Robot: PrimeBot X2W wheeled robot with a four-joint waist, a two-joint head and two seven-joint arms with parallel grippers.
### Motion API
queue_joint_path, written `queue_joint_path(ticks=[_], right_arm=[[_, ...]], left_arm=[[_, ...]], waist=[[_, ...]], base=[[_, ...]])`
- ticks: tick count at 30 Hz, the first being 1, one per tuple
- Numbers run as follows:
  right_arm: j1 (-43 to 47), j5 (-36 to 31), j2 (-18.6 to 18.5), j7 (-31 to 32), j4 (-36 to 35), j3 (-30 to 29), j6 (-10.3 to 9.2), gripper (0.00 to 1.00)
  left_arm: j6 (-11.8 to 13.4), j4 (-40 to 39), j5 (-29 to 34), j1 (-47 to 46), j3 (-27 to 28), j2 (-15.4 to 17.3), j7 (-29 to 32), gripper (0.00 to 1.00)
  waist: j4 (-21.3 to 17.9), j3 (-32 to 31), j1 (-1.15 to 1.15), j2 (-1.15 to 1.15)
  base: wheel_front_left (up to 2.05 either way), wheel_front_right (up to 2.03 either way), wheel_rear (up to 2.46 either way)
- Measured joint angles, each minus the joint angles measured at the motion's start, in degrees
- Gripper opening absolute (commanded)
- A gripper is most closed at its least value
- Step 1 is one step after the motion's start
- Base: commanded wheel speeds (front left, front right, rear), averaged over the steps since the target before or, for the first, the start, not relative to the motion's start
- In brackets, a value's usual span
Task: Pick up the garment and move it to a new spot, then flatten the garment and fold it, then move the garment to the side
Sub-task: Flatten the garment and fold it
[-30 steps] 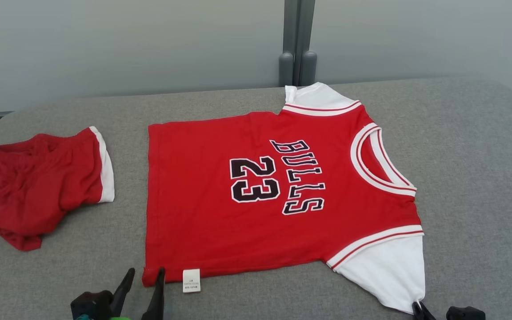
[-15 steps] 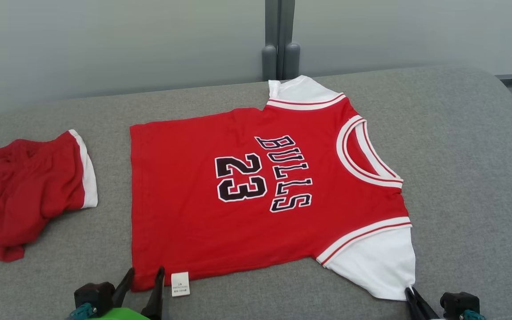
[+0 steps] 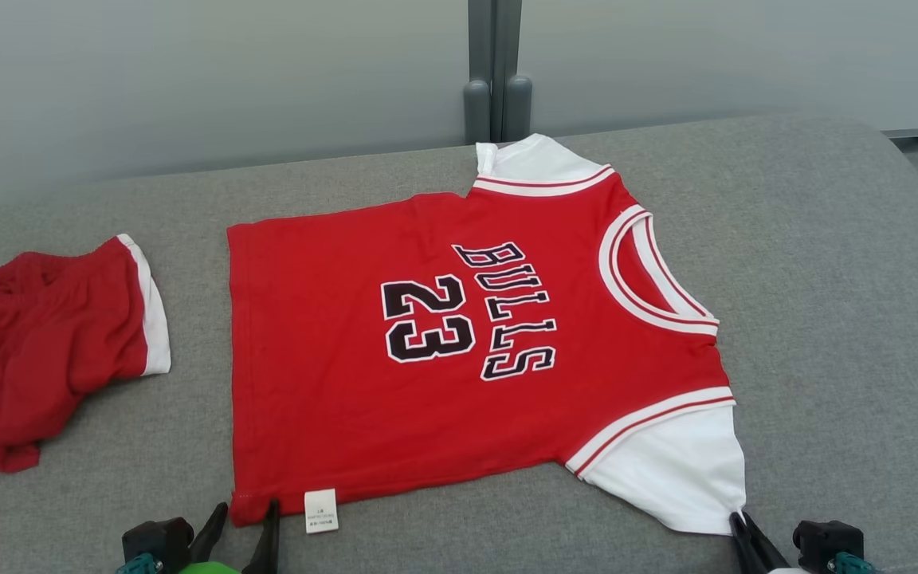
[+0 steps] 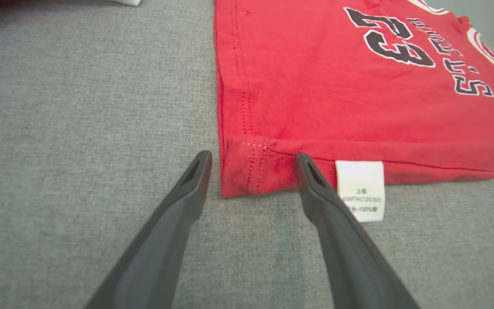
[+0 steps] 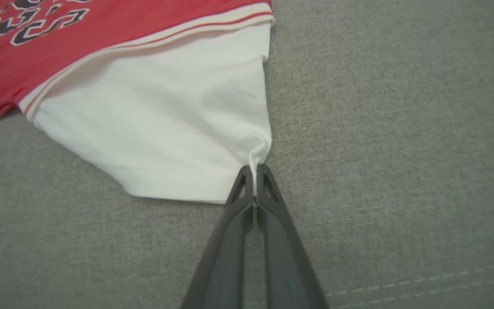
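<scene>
The red Bulls jersey lies spread flat, print side up, in the middle of the grey fabric-covered bench. Its long axis runs across the robot's front: hem toward the robot's left, neckline toward its right. A bunched pair of red shorts sits well apart from it on the left.

The edge nearest the robot is the one that matters, and each arm is at one end of it. The left gripper stands with its jaws wide apart, straddling the near hem corner. One finger is over bare bench just outside the corner, and the other is over the red cloth just beside the white care label. Whether those tips press on the fabric or hover just above it I cannot tell from this angle. The right gripper is pinched together on the outer corner of the near white sleeve, with a small pleat of cloth drawn up between its tips.

The garment looks flattened, so the fold seems the step in hand. The jersey stretches away from both grippers, so the coming move is likely a lift of this near edge toward the far one. For that, the left jaws would first have to close on the hem corner, or the lift will be lopsided.
</scene>
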Motion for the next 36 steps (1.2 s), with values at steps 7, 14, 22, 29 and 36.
queue_joint_path(ticks=[7,14,22,29,36], right_arm=[[0.00,0.00,0.04,0.00,0.32,-0.32,0.30,0.00],[-0.01,-0.26,0.03,0.00,0.48,-0.47,0.53,0.00],[-0.17,-0.26,0.20,0.01,-1.19,-1.05,1.26,0.00],[-6.38,2.82,0.76,0.01,-11.79,-5.10,2.04,0.00],[-7.96,4.92,0.73,0.01,-15.02,-7.02,3.05,0.00]], left_arm=[[0.00,1.18,0.00,-0.89,-1.18,-0.09,-0.07,0.49],[-0.01,2.20,-0.01,-2.07,-1.51,-0.14,-0.58,0.14],[-0.08,2.46,-0.67,-2.08,-1.51,-0.21,-1.01,0.00],[-0.09,-2.56,-1.55,-4.17,-1.07,1.11,-1.62,0.00],[-0.33,-7.55,-1.01,-7.65,-1.36,1.38,-1.65,0.00]], waist=[[0.36,-0.18,0.00,0.00],[0.54,-0.30,0.00,0.00],[0.42,-0.34,0.00,0.00],[0.14,1.19,0.00,0.00],[0.92,3.09,0.00,0.00]], base=[[0.00,0.00,0.00],[0.00,0.00,0.00],[0.00,0.00,0.00],[0.00,0.00,0.00],[0.00,0.00,0.00]])
